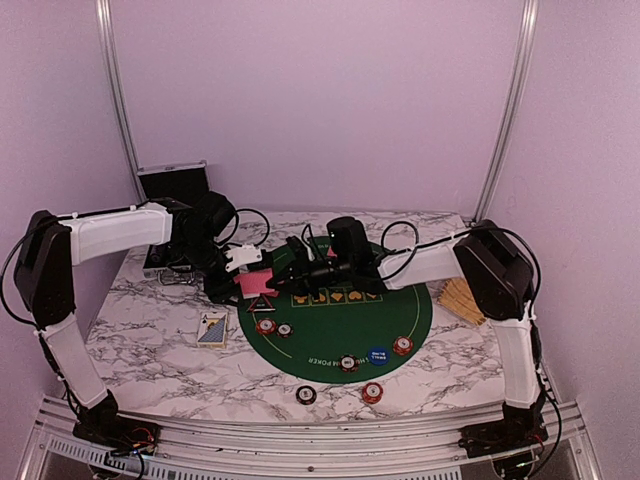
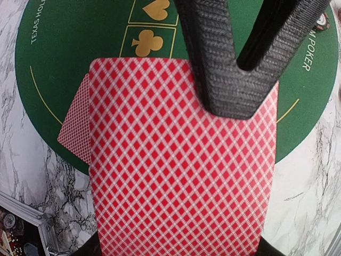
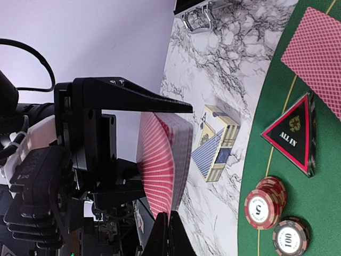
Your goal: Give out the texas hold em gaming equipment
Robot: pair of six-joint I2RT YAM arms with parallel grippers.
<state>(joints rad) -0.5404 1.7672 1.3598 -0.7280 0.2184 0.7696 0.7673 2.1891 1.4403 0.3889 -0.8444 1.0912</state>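
Note:
My left gripper (image 1: 243,272) is shut on a deck of red-backed playing cards (image 2: 181,176), held above the left edge of the green poker mat (image 1: 340,325). My right gripper (image 3: 168,234) is shut, and its fingers (image 2: 234,96) rest against the deck's top card (image 3: 160,160). I cannot tell whether a card is pinched. Two cards lie face down on the mat. Beside one stands the black triangular "ALL IN" marker (image 3: 292,133), with dark-red chips (image 3: 264,202) close by. More chips (image 1: 402,345) and a blue button (image 1: 377,354) sit along the mat's near edge.
A card box (image 1: 212,328) with a blue back and an ace lies on the marble left of the mat. The silver-edged case (image 1: 172,185) stands open at the back left. A tan wooden piece (image 1: 462,300) lies at the right. Two chips (image 1: 306,394) sit off the mat.

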